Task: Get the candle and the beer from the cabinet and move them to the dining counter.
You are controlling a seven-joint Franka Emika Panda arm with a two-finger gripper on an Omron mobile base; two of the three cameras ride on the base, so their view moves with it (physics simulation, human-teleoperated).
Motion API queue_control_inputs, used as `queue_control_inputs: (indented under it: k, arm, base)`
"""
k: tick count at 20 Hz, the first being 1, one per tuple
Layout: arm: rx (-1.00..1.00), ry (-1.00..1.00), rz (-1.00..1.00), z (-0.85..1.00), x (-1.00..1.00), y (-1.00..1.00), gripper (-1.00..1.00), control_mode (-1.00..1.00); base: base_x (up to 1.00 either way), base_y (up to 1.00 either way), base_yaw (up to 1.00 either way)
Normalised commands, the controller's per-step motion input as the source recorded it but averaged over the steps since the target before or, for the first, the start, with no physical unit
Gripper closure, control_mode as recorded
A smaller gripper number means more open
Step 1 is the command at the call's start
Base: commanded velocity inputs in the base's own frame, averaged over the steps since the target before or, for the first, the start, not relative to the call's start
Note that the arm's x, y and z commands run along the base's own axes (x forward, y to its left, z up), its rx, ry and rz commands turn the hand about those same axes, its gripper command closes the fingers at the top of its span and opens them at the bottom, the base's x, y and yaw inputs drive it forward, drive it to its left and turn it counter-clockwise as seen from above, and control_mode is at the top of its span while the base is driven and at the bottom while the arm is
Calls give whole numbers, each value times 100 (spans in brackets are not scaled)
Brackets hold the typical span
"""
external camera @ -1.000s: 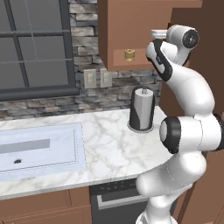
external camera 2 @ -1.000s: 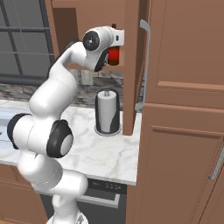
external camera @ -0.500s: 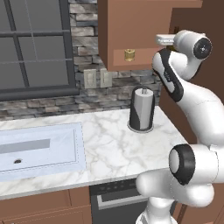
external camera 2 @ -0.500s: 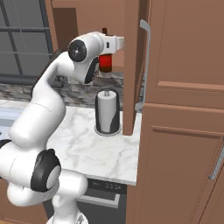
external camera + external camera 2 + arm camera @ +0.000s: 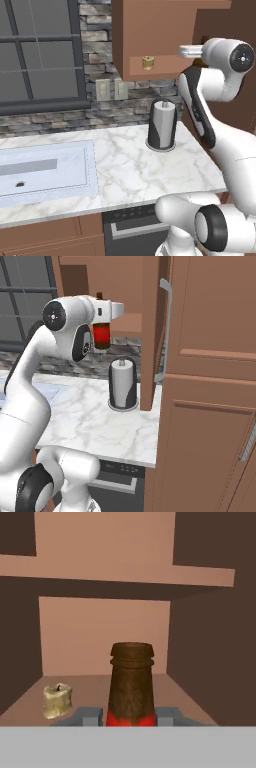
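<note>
The beer [image 5: 102, 335], a dark brown bottle with a red label, hangs upright in front of the open cabinet [image 5: 150, 356], with my gripper [image 5: 102, 321] shut on it just above the label. In the hand view its neck [image 5: 131, 682] rises between my grey fingertips [image 5: 89, 715]. The candle [image 5: 57, 700], short and gold-tan, stands on the cabinet's lower shelf [image 5: 95, 684] to the left of the bottle; in the left base view the candle [image 5: 147, 62] sits at the shelf's front. The dining counter is out of view.
A grey-and-white paper towel roll [image 5: 162, 125] stands on the marble counter [image 5: 125, 170] right below the cabinet. A sink [image 5: 45, 167] lies to the left. The open cabinet door with its silver handle [image 5: 167, 331] juts out to the right of the bottle; tall brown cabinets [image 5: 210, 406] stand beyond.
The hand has drawn back out of the cabinet with the beer, which now hangs slightly lower and further from the door. The elbow has swung outward. The candle has not moved.
</note>
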Motion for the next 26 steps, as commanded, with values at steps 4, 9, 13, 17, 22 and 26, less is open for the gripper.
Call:
queue_control_inputs:
  k: [4,9,13,17,22,26]
  arm:
    - [0,14,1,3,-82,18,100,-100]
    - [0,3,3,-9,-75,10,100,-100]
    - [0,0,3,-20,-78,8,100,-100]
    - [0,0,1,-26,-74,20,100,-100]
    - [0,2,0,-11,-55,33,100,-100]
    - [0,2,0,-4,-50,25,100,-100]
  base:
    - [0,0,0]
    - [0,0,0]
    - [0,0,0]
    - [0,0,0]
    - [0,0,0]
    - [0,0,0]
